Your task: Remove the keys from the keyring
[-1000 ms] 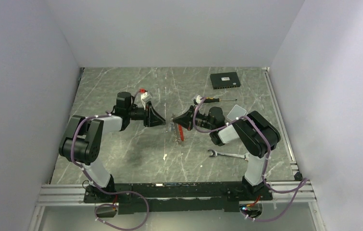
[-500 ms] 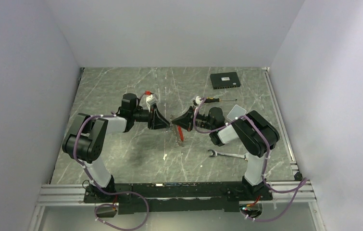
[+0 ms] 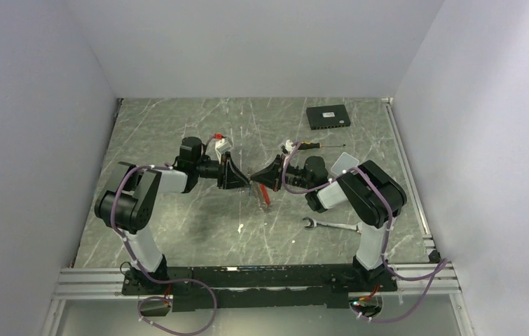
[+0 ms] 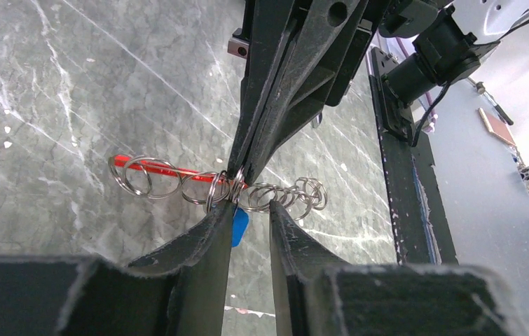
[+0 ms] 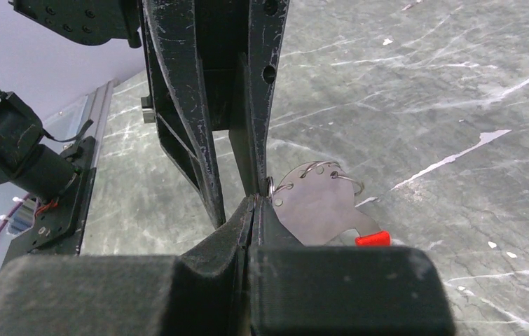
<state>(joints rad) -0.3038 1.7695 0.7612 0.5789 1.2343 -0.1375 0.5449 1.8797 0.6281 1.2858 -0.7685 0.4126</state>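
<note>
The keyring (image 4: 275,194) is a chain of thin silvery loops with a red tag (image 4: 167,168), held above the table. My right gripper (image 5: 255,202) is shut on one loop; it comes in from the top of the left wrist view (image 4: 239,176). A blue key head (image 4: 239,225) hangs just under that grip, against the inner side of my left finger. My left gripper (image 4: 249,208) is open, its tips right at the loops, straddling the blue key. A silvery flat key (image 5: 314,203) and the red tag's end (image 5: 372,239) hang beside my right fingers. In the top view both grippers meet at the keyring (image 3: 263,193).
A silver wrench (image 3: 331,225) lies on the table near the right arm. A yellow-and-black screwdriver (image 3: 317,145) and a black box (image 3: 328,115) lie at the back right. Walls close in the left, back and right sides.
My left gripper has moved right, up to the keyring held by my right gripper. The right gripper and keyring have stayed almost in place.
</note>
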